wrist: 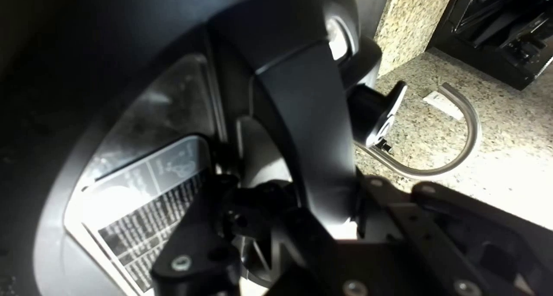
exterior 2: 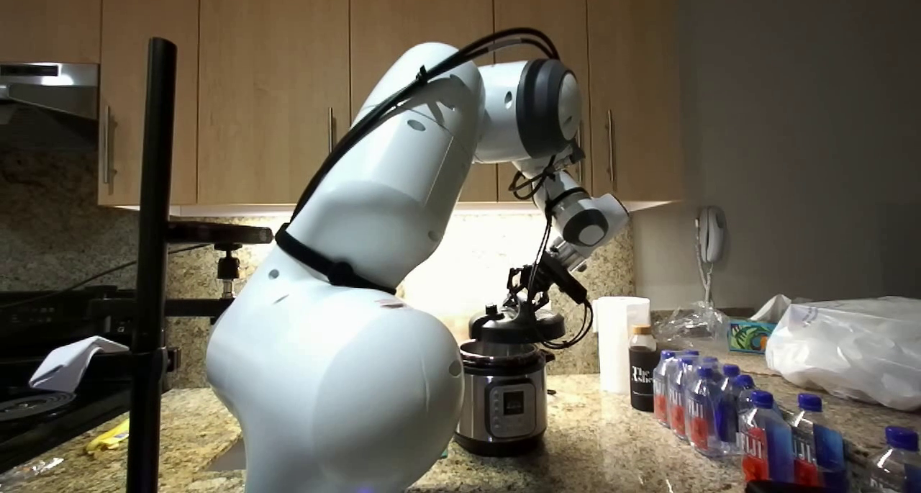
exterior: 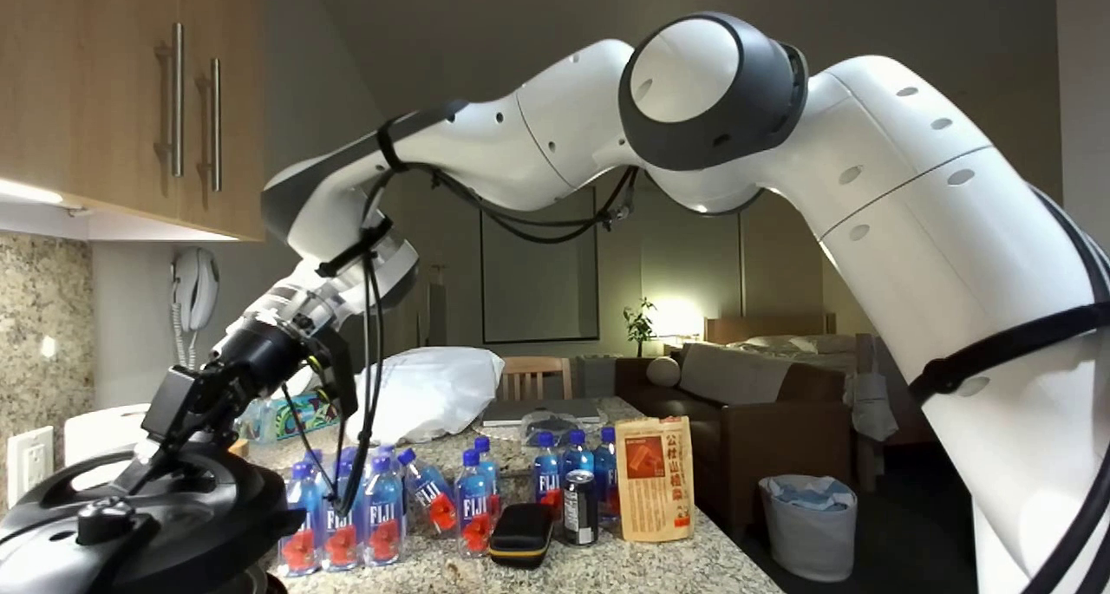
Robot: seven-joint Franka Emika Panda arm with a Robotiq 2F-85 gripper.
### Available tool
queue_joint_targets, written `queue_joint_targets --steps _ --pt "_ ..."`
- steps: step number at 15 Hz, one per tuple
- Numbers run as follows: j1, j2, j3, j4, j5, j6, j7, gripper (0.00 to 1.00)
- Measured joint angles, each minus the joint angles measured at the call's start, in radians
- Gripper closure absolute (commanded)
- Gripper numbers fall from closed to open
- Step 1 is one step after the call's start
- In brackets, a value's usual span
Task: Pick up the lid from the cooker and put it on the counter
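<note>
**Lid (exterior: 225,525) clenched in the gripper (wrist: 298,179), just above the cooker (exterior 2: 476,406)**

Cooker: round, steel-sided, display panel (exterior 2: 513,406) at front, upright on the speckled counter (exterior 2: 597,421). Metal inner rim showing at the mouth; anything within hidden from view.

Lid: round, black, with vent knob (exterior: 104,522) and raised handle (wrist: 311,123). Directly beneath the gripper; in an exterior view, just above the cooker's mouth and offset slightly to the right. Whether any edge touches the rim cannot be told.

Gripper: slanted, clenched on the lid's handle, a finger to either side of it in the wrist view.

Dark bottle (exterior 2: 642,378): upright, wood-toned cap on, white lettering; clear near the neck, dark below.

Water bottles (exterior: 383,516): clear, FIJI labels, blue caps on, in both exterior views; mostly upright, one tilted. Fill level hard to tell.

Patterned box (exterior 2: 748,335): green and blue, beside the plastic bag (exterior: 434,390); contents unseen.

Plastic bag: white, crumpled, bulging; contents hidden.

Case (exterior: 520,533): black with a yellow band, closed, lying on the counter near the bottles.

Can (exterior: 579,507): dark-sided, silver-topped, upright between the case and the pouch (exterior: 655,481).

Pouch: tan with red print, standing upright; contents unseen.

Bin (exterior: 806,542): white, on the floor (exterior: 897,542) beyond the counter, bluish-white cloth or liner showing at its mouth
</note>
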Motion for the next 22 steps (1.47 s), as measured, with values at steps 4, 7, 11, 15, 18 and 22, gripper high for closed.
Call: queue_joint_targets --steps 4,7,11,15,18,22 --pt "0.002 0.009 -0.003 -0.002 -0.002 0.001 0.000 0.98" --pt "-0.001 0.020 -0.021 -0.018 -0.001 0.029 0.000 0.98" --pt "-0.032 0.008 -0.042 -0.045 0.026 0.071 0.000 0.98" --pt "-0.072 -0.041 -0.058 -0.108 0.077 0.095 -0.005 0.98" --pt "-0.089 -0.092 -0.074 -0.166 0.132 0.103 -0.032 0.98" --pt "-0.114 -0.164 -0.111 -0.267 0.246 0.104 -0.094 0.98"
